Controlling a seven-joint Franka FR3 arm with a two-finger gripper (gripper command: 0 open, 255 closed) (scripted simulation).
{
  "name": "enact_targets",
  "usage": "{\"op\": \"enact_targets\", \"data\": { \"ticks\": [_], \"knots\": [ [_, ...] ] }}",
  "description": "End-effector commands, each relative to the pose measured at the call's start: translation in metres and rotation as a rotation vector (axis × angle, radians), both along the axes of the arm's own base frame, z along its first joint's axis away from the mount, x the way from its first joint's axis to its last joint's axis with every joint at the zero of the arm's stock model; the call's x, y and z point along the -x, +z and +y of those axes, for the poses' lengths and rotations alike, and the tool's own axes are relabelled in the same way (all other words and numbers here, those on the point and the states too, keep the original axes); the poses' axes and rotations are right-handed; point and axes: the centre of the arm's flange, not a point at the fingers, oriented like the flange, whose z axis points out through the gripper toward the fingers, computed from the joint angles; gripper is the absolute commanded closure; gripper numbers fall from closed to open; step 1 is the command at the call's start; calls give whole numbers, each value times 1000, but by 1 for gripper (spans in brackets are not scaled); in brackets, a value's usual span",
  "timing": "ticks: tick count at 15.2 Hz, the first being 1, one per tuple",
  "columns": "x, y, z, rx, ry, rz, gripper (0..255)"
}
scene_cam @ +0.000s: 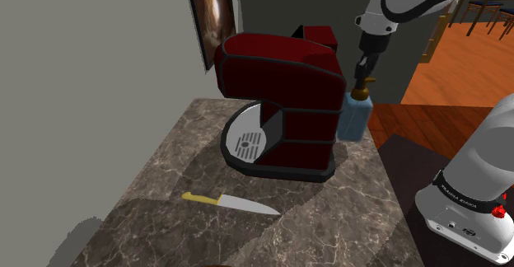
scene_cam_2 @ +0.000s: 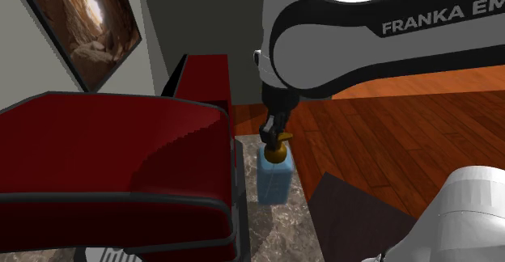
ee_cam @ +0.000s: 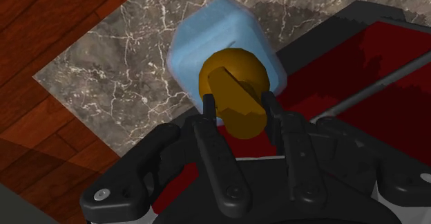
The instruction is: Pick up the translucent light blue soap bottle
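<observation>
The boxy translucent light blue soap bottle (scene_cam: 356,119) stands upright at the far right corner of the dark marble table (scene_cam: 181,175), just beside the dark red coffee machine (scene_cam: 284,84). My jaws are closed on its amber pump cap (ee_cam: 235,95), one pad (ee_cam: 207,108) on each side. I judge it light but smooth. The rounded cap could swivel or slip, so a squarer hold lower on the neck seems safer.
</observation>
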Motion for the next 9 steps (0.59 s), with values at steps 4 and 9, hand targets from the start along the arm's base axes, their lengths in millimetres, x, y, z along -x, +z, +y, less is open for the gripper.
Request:
{"op": "enact_targets", "data": {
  "ticks": [4, 9],
  "knots": [
    [1, 26, -1, 0, 0, 0, 255],
    [1, 43, -1, 0, 0, 0, 255]
  ]
}}
